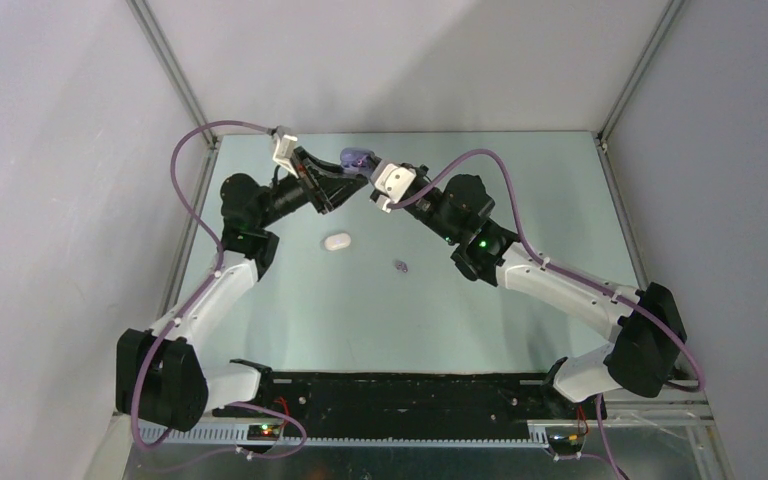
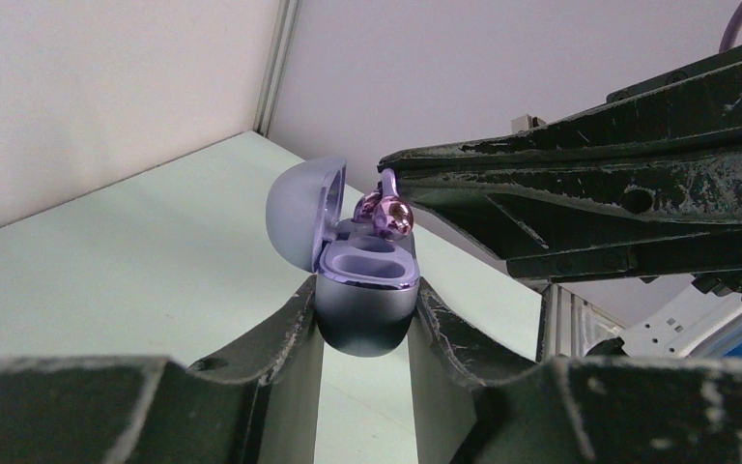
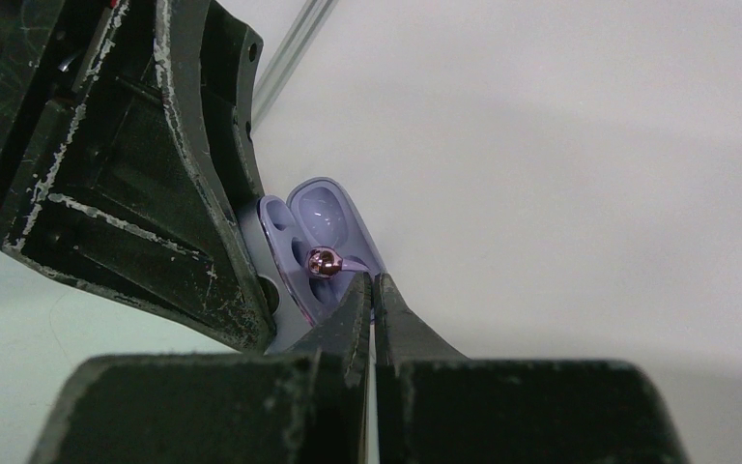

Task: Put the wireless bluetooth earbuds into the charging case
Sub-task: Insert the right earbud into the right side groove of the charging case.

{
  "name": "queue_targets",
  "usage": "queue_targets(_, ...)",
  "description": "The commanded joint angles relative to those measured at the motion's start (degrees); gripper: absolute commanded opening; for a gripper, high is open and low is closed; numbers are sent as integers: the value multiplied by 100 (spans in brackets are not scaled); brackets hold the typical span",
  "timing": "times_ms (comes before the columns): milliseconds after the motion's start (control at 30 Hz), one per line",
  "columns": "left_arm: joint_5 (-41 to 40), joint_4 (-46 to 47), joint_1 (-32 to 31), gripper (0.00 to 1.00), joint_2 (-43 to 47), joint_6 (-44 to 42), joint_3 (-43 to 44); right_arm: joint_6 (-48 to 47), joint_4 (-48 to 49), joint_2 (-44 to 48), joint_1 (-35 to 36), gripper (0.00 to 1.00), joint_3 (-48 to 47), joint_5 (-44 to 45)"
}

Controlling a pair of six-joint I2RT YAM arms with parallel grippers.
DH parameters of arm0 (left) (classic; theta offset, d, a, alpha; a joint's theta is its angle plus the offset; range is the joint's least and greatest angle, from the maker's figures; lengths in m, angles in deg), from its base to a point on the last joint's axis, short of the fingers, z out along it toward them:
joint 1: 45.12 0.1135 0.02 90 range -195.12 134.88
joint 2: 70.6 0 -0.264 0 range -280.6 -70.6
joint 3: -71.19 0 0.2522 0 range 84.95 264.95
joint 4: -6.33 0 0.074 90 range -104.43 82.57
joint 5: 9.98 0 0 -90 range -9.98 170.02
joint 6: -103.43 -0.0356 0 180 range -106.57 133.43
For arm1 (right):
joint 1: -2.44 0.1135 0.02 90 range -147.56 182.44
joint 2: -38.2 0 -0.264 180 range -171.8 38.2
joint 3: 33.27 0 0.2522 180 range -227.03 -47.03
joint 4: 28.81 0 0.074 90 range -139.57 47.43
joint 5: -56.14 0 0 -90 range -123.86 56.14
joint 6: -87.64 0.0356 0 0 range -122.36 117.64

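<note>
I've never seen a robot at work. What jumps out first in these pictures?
The open purple charging case, lid up, clamped in the left tool near the far edge of the table. The right tool, shut on the stem of a shiny purple earbud, holds it just over the case's sockets. Mid-table lie a white case and another purple earbud.

White arms (image 1: 210, 290), purple cables (image 1: 230, 123), scuffed jaws
</note>
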Motion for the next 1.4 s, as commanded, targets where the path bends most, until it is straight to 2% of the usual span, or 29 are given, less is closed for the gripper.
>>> queue_targets(0,-276,241,2,0,99,40,65,-59,34,-6,19,0,-121,11)
queue_targets(1100,-44,237,-28,0,110,-111,84,-377,-283,-226,40,0,-279,530)
queue_targets(1367,-54,169,-29,0,54,-138,81,-64,-104,-313,0,0,-391,740)
